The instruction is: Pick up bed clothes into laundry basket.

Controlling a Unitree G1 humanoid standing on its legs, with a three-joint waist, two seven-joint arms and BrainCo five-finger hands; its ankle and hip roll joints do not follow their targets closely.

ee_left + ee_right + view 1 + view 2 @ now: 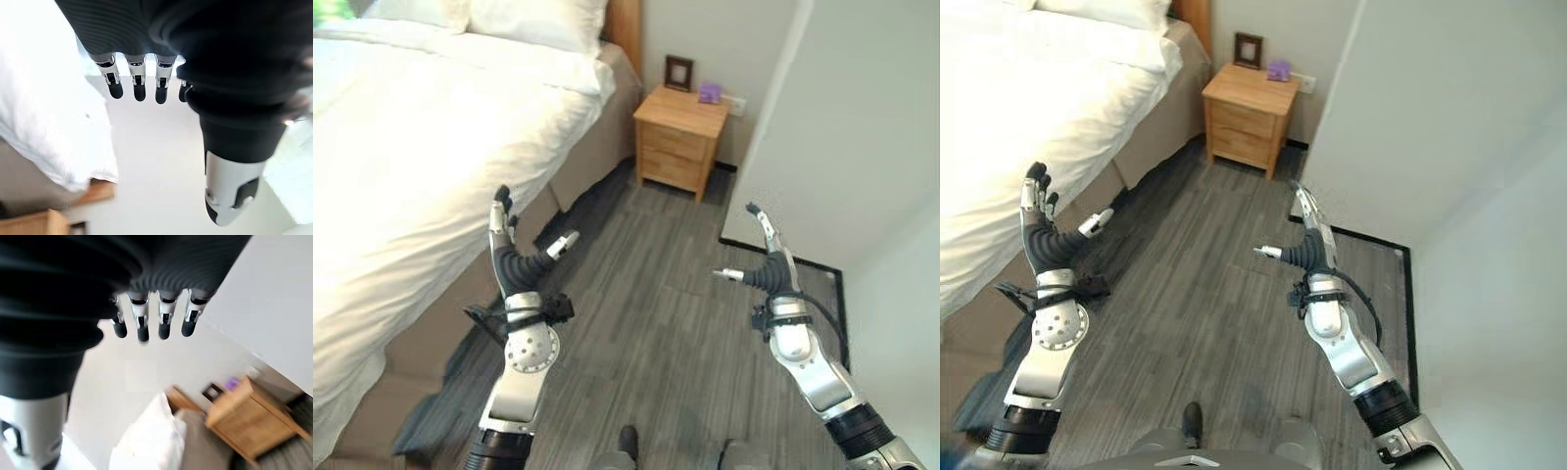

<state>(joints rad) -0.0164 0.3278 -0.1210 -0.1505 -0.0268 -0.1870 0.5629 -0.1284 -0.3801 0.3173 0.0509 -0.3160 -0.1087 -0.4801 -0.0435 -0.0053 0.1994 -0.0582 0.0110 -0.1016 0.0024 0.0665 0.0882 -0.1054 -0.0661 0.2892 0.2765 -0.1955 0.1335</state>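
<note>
The white, softly rumpled duvet lies spread over the bed, draping down its near side, with white pillows at the headboard. No loose garment on the bedding can be made out, and no laundry basket is visible, so the task looks barely begun: nothing is gathered, lifted or deposited. The left hand is raised just beside the bed's edge, fingers straight and thumb spread, holding nothing. The right hand hangs over the grey wood-patterned floor, equally spread and empty. A small light-wood nightstand stands at the bed's head against the wall, carrying a dark picture frame and a small purple object.
</note>
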